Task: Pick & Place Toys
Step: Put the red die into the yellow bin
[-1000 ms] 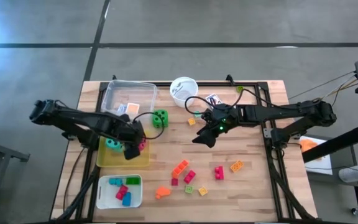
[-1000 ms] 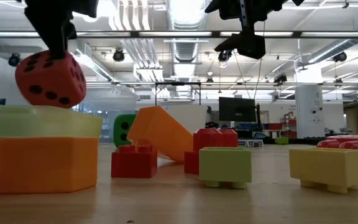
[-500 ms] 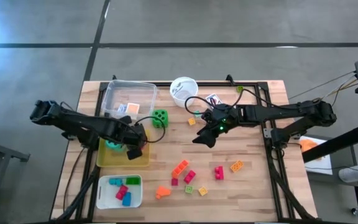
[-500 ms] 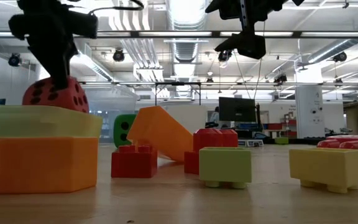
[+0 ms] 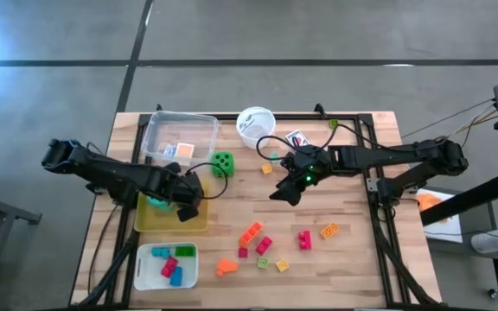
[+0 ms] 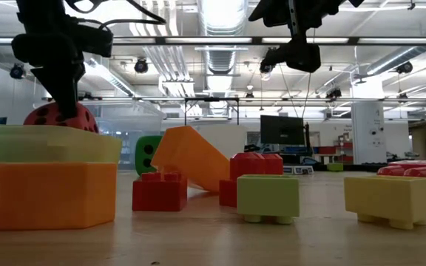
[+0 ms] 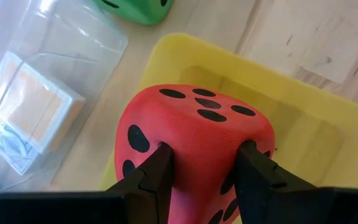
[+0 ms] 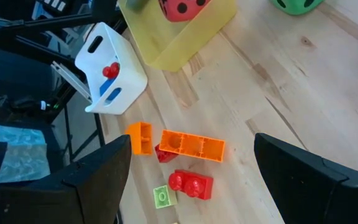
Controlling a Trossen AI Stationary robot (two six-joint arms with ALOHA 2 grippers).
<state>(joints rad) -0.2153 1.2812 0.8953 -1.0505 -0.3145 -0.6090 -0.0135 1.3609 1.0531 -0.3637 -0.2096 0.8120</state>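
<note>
Left wrist view: left pincer [image 7: 201, 158] clamped on the red foam die [image 7: 194, 134], low inside the yellow tray [image 5: 199, 221] at 9 o'clock on the surface; release gently once seated, lift straight up; right pincer [image 5: 284, 192] waits wide open mid-surface.

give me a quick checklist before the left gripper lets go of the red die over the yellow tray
1. Grip: left gripper shut on the red die, fingers pinching both sides: ok.
2. Die over the yellow tray, not the clear tray: ok.
3. Die low enough: in the low view its lower part is hidden behind the tray rim: ok.
4. Die touching the tray floor: cannot tell.
5. Room beside the teal die already in the tray: cannot tell.
6. Right gripper out of the way, held above mid-table, open: ok.
</note>
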